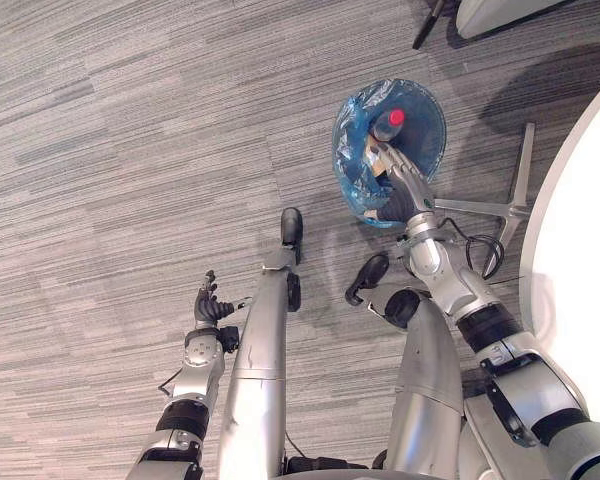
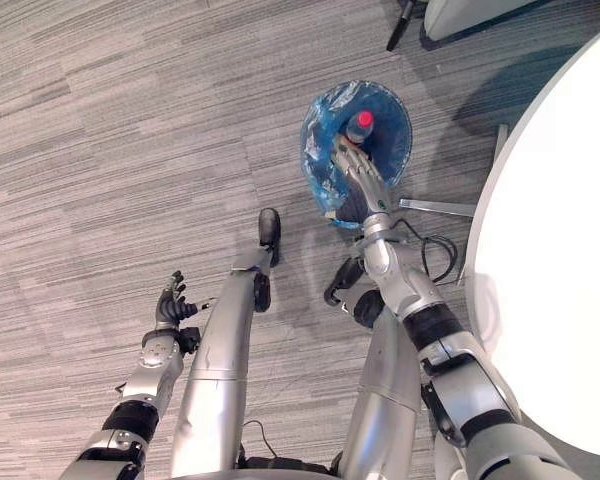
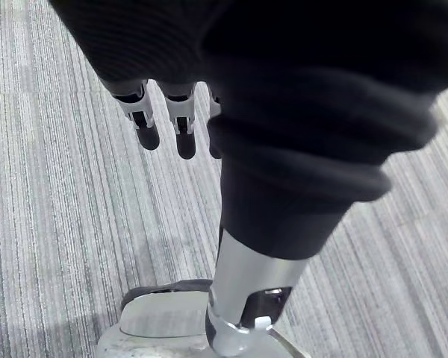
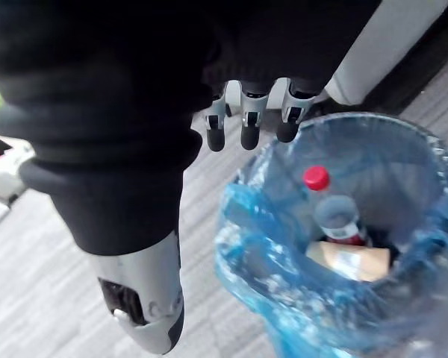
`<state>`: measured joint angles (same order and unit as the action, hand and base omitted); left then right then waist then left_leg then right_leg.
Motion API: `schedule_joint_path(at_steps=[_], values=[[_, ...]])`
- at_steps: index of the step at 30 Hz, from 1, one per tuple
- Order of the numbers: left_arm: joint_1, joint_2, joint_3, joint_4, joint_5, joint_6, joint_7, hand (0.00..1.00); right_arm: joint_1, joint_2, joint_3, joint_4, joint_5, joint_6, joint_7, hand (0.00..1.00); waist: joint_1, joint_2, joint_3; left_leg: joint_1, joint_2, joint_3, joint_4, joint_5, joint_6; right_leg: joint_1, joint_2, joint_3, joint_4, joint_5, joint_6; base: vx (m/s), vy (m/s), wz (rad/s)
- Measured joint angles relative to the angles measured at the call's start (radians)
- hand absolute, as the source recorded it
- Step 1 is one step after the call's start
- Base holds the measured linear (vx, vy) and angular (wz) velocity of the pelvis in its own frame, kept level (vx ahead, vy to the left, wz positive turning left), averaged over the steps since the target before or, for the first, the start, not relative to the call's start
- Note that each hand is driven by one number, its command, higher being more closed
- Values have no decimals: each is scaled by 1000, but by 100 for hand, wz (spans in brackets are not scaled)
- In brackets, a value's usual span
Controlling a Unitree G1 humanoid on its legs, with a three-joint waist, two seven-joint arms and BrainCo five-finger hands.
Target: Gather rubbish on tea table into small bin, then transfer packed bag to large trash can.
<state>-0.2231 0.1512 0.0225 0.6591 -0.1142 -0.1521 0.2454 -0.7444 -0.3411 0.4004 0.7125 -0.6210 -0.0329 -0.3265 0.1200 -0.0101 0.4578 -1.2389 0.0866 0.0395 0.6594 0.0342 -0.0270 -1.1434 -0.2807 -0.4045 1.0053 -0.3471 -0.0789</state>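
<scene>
Left eye view: the right hand (image 1: pixel 396 182) reaches out over the small bin (image 1: pixel 348 172), which stands on the grey carpet (image 1: pixel 130 150) beside the edge of the white round table (image 1: pixel 580 230). Its fingers lie stretched out and loose above the near side of the bin's mouth, holding nothing. The bin is lined with a blue bag (image 1: pixel 425 150), and inside it lies a bottle (image 1: pixel 386 126) with a red cap (image 1: pixel 396 117) just past the fingertips. The left hand (image 1: pixel 209 306) hangs low over the carpet, well apart from the bin, fingers slack and empty.

Right eye view: the same layout – right hand (image 2: pixel 358 176) spread over the bin, left hand (image 2: pixel 170 306) idle over bare carpet.

Left wrist view: the left hand's fingers (image 3: pixel 184 133) point down, relaxed, with only carpet past them.

Right wrist view: the right hand's fingers (image 4: pixel 248 123) hang loosely extended over the bag's rim, the thumb (image 4: pixel 145 306) well apart from them – nothing between them. Whether they touch the bag I cannot tell. In the bag lie the bottle and, against it, a tan packet (image 4: pixel 351 261)
</scene>
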Motion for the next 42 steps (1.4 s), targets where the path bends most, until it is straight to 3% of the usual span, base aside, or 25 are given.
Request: schedule_joint_path(at_steps=[3, 8, 9, 15, 26, 42], values=[[0, 15, -31, -4, 0, -15, -4, 0, -103, 6, 44, 217, -18, 22, 0, 0, 1, 1, -1, -32, -17, -5, -1, 11, 1, -37, -19, -1, 25, -1, 0, -48, -10, 16], [-1, 9, -38, 0, -4, -33, -9, 0, -189, -55, 27, 310, -15, 41, -1, 0, 7, 2, -2, -63, -36, -14, 10, 21, 4, -73, -40, 18, 78, -17, 11, -67, -3, 26], [0, 10, -44, 1, -10, -32, -9, 0, -212, -67, 35, 330, -13, 42, 0, 100, 10, 4, -3, -63, -35, -11, 10, 21, 3, -74, -41, 22, 83, -21, 13, -124, -1, 10], [-37, 18, -59, 7, -24, -30, -14, 0, -248, -91, 75, 334, -8, 40, 6, 100, 28, 10, -22, -109, 1, 44, -2, 21, 3, -135, -37, 27, 87, -30, 19, -101, 5, 5], [-42, 9, -60, -4, -34, -33, -14, 0, -244, -59, 78, 320, 45, 41, -2, 100, 29, 20, -29, -134, -8, 19, 49, 25, 8, -137, -40, 25, 118, -39, 17, -67, 6, 1], [-41, 4, -59, 1, -44, -18, -21, 0, -180, -71, -73, 287, 190, 40, -24, 100, 32, 20, -30, -75, -9, 23, 47, 23, 10, -84, -49, 27, 128, -45, 17, -98, 10, 1]])
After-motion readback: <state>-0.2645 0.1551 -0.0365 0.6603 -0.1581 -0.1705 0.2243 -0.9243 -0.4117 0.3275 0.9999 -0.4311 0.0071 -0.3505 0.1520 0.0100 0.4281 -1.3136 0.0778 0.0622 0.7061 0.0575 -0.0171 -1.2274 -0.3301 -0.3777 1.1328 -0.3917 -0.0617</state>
